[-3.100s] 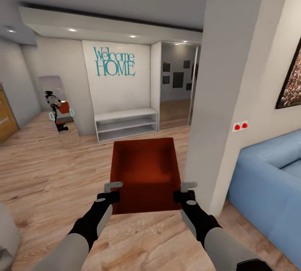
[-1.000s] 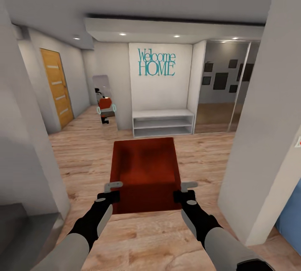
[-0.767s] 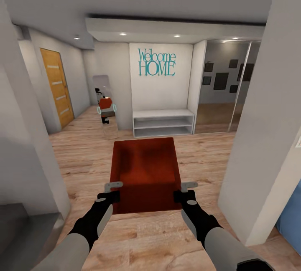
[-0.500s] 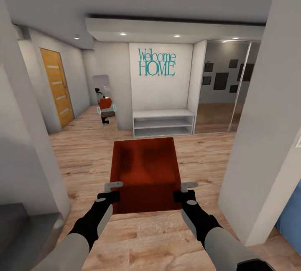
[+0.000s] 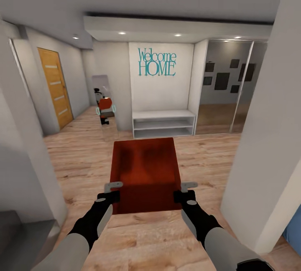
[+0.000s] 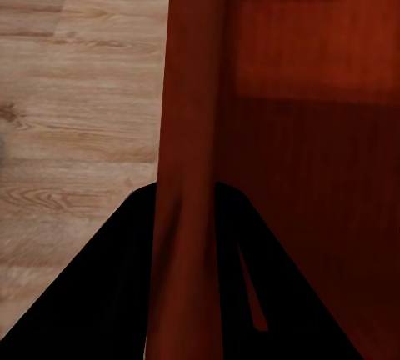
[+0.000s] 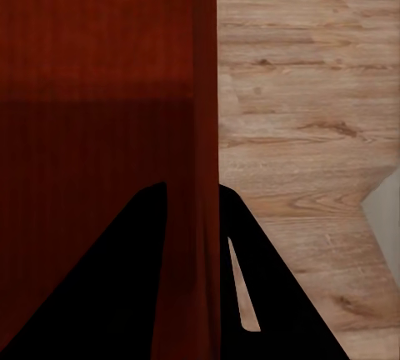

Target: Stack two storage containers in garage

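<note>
You are looking down a hallway with a light wood-plank floor point(image 5: 75, 162) and pale walls, where teal "Welcome HOME" lettering point(image 5: 157, 62) hangs on the far wall above a low white shelf unit point(image 5: 164, 123). An orange-brown door point(image 5: 55, 87) stands at the far left, and a leaning mirror point(image 5: 102, 104) beside the lettered wall reflects your robot with its red load. To the right of the shelf, a mirrored sliding panel point(image 5: 228, 87) shows dark picture frames. A thick white column point(image 5: 267, 145) rises close on your right, and another pale wall edge point(image 5: 21, 145) stands close on your left.

Your storage container point(image 5: 144, 170), orange-red and lidless, is carried level in front of you, above the planks, between both arms. Your left gripper point(image 5: 112, 191) clamps the container's left wall near its near corner; in the left wrist view, the two dark fingers point(image 6: 108, 293) sit on either side of that red wall point(image 6: 187, 168), pinched narrow on it. Your right gripper point(image 5: 185, 191) does the same on the right wall; in the right wrist view, its fingers point(image 7: 108, 293) straddle the red wall point(image 7: 204, 127), with the ribbed interior point(image 7: 92, 68) on one side and wood floor point(image 7: 300, 110) on the other.
</note>
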